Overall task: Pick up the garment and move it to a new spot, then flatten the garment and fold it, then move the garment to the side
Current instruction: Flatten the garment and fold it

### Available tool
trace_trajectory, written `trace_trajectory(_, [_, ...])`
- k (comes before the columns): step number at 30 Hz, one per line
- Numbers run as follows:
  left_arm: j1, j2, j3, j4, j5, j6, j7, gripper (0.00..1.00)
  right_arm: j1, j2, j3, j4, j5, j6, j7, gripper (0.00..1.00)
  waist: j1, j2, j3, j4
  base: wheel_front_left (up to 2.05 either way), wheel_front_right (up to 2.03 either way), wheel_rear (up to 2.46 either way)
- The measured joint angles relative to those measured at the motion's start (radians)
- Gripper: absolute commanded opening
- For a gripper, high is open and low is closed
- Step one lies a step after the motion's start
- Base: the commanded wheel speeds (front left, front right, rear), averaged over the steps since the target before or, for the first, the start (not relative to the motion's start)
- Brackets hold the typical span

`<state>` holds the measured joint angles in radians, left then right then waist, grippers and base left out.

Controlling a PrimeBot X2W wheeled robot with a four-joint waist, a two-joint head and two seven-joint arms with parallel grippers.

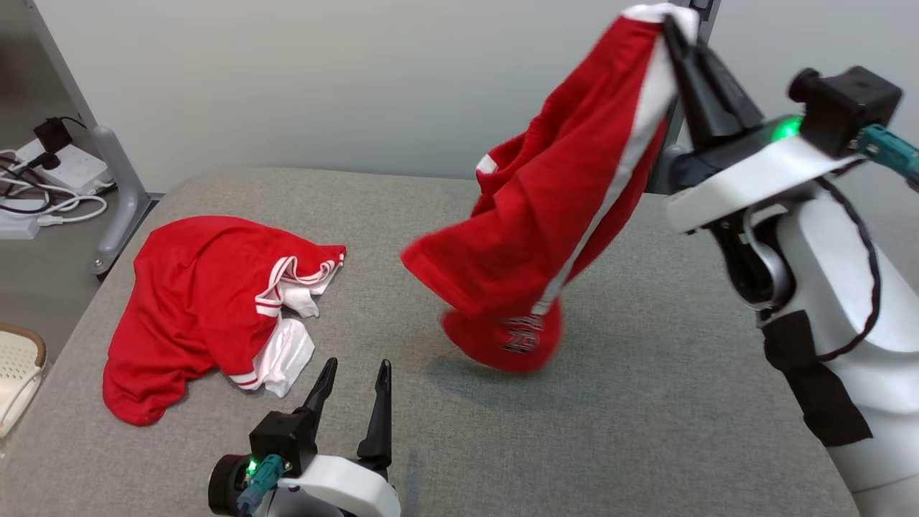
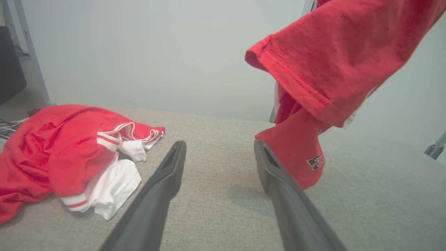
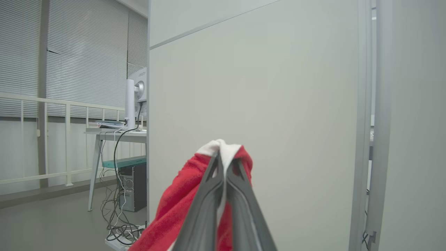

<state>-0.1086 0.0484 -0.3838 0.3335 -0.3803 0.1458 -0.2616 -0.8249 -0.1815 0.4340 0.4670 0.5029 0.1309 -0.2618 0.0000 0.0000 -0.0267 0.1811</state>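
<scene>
In the head view the right gripper [image 1: 675, 29] is raised high at the right. Its fingers are pinched together on a white-edged fold of the garment [image 1: 553, 215]. The cloth hangs from it in a loose red drape with a white stripe, and its lowest lobe hangs close over the table [image 1: 646, 416] — I cannot tell whether it touches. The left gripper [image 1: 359, 366] sits low at the front, fingers apart, holding nothing. A second red jersey [image 1: 194, 301] lies crumpled at the table's left, well apart.

In the left wrist view the spread fingers frame bare table. A stitched hem of the garment [image 2: 313, 94] hangs above and to the right, and the lower lobe, with a dark printed mark, is just past one finger.

In the right wrist view the two fingers are closed on a thin white layer, with red cloth [image 3: 181, 195] falling away below.

The garment looks light, soft and wholly limp — it will sag and bunch, not keep a shape. The pinch is narrow, so a jerk might slip it. A stitched hem or corner seems the surest hold, and the free hem near the left gripper would suit spreading.
</scene>
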Motion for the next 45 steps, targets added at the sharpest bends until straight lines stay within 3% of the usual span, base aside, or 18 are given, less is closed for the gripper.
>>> trace_trajectory(8, [0.008,0.000,0.010,-0.003,0.004,-0.005,0.000,1.00,0.194,0.005,-0.226,0.247,0.010,0.000,0.024,0.00,0.0000,0.0000,-0.007,-0.014,0.00,0.00,0.00])
trace_trajectory(15, [0.008,0.000,0.016,-0.002,0.020,-0.012,0.000,1.00,0.347,-0.021,-0.358,0.454,-0.036,0.000,0.005,0.00,0.0000,0.0000,0.008,-0.043,0.00,0.00,0.00])
trace_trajectory(22, [0.000,0.000,0.020,-0.002,0.023,-0.013,0.000,1.00,0.372,-0.026,-0.476,0.536,-0.080,0.000,0.001,0.00,0.0000,0.0000,0.016,-0.093,0.00,0.00,0.00])
trace_trajectory(23, [-0.001,-0.001,0.020,-0.003,0.022,-0.013,0.000,1.00,0.373,-0.026,-0.486,0.553,-0.089,0.000,0.001,0.30,0.0000,0.0000,0.017,-0.100,0.00,0.00,0.00])
trace_trajectory(24, [-0.001,0.000,0.020,-0.002,0.022,-0.013,0.000,1.00,0.374,-0.027,-0.499,0.562,-0.105,0.000,0.001,1.00,0.0001,0.0000,0.017,-0.108,0.00,0.00,0.00])
trace_trajectory(28, [-0.004,0.000,0.020,-0.003,0.019,-0.012,0.000,1.00,0.370,-0.035,-0.553,0.547,-0.152,0.000,0.001,1.00,0.0000,0.0000,0.016,-0.139,0.00,0.00,0.00])
trace_trajectory(34, [-0.014,0.000,0.022,-0.010,0.016,-0.008,0.000,1.00,0.381,-0.030,-0.584,0.379,-0.261,0.000,0.000,1.00,0.0000,0.0000,0.005,-0.179,0.00,0.00,0.00])
trace_trajectory(45, [-0.020,0.000,0.025,-0.028,0.009,-0.004,0.000,1.00,0.549,-0.004,-0.435,-0.021,-0.305,0.000,0.000,1.00,0.0000,0.0000,0.002,-0.222,0.00,0.00,0.00])
